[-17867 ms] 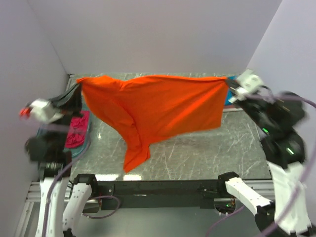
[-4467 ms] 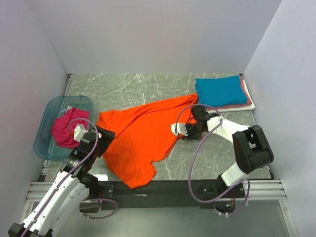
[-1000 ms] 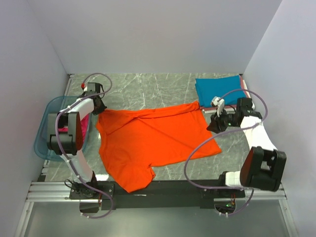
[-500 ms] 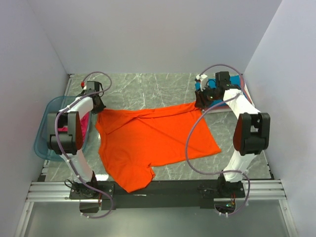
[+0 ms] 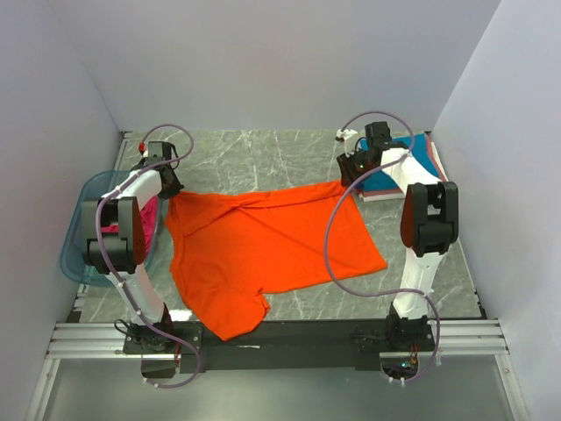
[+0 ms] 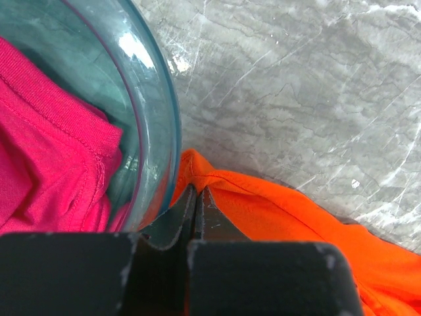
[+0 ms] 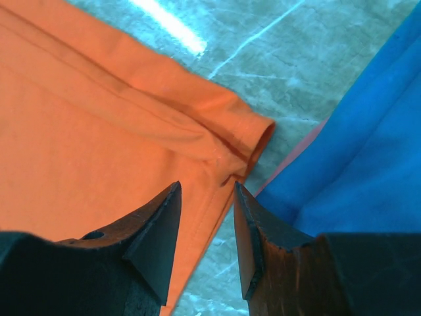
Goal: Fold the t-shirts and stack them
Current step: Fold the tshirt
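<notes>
The orange t-shirt [image 5: 263, 246] lies spread on the marble table. My left gripper [image 5: 166, 189] is shut on its far left corner [image 6: 217, 197], right beside the tub. My right gripper [image 5: 349, 175] is open, its jaws either side of the shirt's far right sleeve corner [image 7: 223, 131] without holding it. A folded teal blue t-shirt [image 5: 403, 171] lies on a pink and a white one at the far right; it also shows in the right wrist view [image 7: 355, 158]. A magenta t-shirt [image 6: 46, 145] lies in the tub.
A translucent blue plastic tub [image 5: 88, 224] stands at the left edge; its rim [image 6: 158, 118] is just left of my left gripper. Walls close in the table on three sides.
The right gripper has moved from the stack's near side to the shirt's far right corner. The left gripper has pulled its corner slightly to the left, and the shirt has shifted a little.
</notes>
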Tool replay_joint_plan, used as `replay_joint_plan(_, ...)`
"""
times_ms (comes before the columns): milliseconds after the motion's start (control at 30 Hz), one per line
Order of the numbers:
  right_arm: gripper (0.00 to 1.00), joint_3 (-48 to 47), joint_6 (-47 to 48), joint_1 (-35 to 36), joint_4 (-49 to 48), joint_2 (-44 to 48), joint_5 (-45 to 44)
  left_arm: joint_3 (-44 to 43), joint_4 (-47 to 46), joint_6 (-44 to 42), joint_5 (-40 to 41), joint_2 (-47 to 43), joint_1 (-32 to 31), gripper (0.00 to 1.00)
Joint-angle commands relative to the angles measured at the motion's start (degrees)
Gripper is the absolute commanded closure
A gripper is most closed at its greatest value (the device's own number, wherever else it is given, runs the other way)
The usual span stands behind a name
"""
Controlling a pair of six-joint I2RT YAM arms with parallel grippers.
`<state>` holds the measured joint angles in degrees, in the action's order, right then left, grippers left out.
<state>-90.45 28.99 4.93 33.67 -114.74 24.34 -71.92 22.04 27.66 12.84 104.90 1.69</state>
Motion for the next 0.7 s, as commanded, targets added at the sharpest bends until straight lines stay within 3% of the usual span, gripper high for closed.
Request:
replay_joint_plan(0,0.55,-3.67,-1.57,0.96,-0.01,-1.62,-2.28,-1.91,-0.69,-1.12,-0.27,0.13,0.59,0.99)
replay_joint_plan(233,0.57,-4.73,-1.22,1.57,0.26,-3.56,-4.03,-1.73,-0.86,-1.12,-0.71,0.13,0.59,0.99)
replay_joint_plan(433,0.65,-5.26,-0.87,1.66,0.87,-4.88,-4.56,-1.29,-1.04,-1.12,-0.89,0.21,0.5,0.99)
replay_joint_plan(533,0.82,-4.91,-0.52,1.75,0.52,-4.71,-5.0,-1.29,-1.12,-1.12,-0.89,0.04,0.59,0.99)
replay_joint_plan(567,0.93,-4.56,-0.43,1.75,0.0,-4.1,-5.09,-1.29,-0.95,-1.2,-0.89,0.04,0.59,0.99)
replay_joint_plan(667,1.0,-2.54,0.18,1.66,-1.32,-2.25,-5.53,-1.29,-0.95,-1.38,-0.8,0.04,0.68,0.99)
